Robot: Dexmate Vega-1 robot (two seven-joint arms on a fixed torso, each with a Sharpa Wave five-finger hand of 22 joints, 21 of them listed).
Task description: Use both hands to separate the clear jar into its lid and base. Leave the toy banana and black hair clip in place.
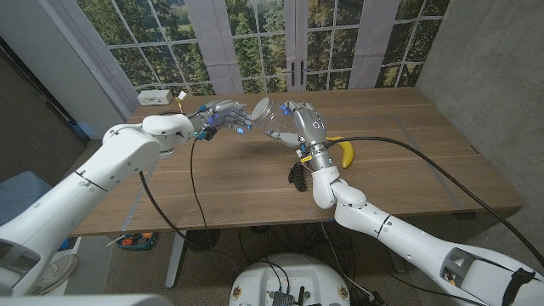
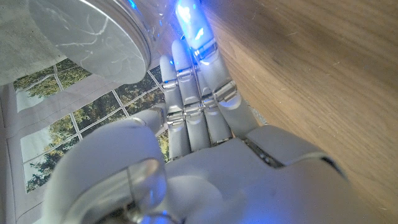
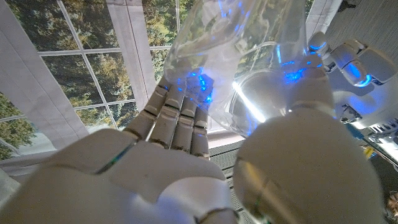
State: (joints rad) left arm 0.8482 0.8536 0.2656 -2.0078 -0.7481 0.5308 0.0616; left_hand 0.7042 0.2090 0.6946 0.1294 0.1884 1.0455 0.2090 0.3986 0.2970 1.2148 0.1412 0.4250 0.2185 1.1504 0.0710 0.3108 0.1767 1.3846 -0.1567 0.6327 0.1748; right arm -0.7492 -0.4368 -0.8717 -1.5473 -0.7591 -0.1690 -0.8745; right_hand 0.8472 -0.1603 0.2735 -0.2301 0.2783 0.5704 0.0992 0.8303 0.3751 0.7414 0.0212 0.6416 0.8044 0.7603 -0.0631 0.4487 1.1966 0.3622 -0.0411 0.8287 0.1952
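Held up above the table (image 1: 399,153) at upper centre of the head view: clear jar (image 1: 270,121), tipped on its side, lid (image 1: 261,110) end toward picture left. Gripped around the body by the right hand (image 1: 306,127), fingers (image 3: 177,118) and thumb wrapped on the clear wall in the right wrist view. Just left of the lid, left hand (image 1: 223,116), fingers (image 2: 193,93) stretched toward the jar, lid (image 2: 93,37) close above them in the left wrist view; contact or grip cannot be told. Lying on the table beside the right wrist, banana (image 1: 343,151). Below it, partly hidden by the forearm, black clip (image 1: 299,174).
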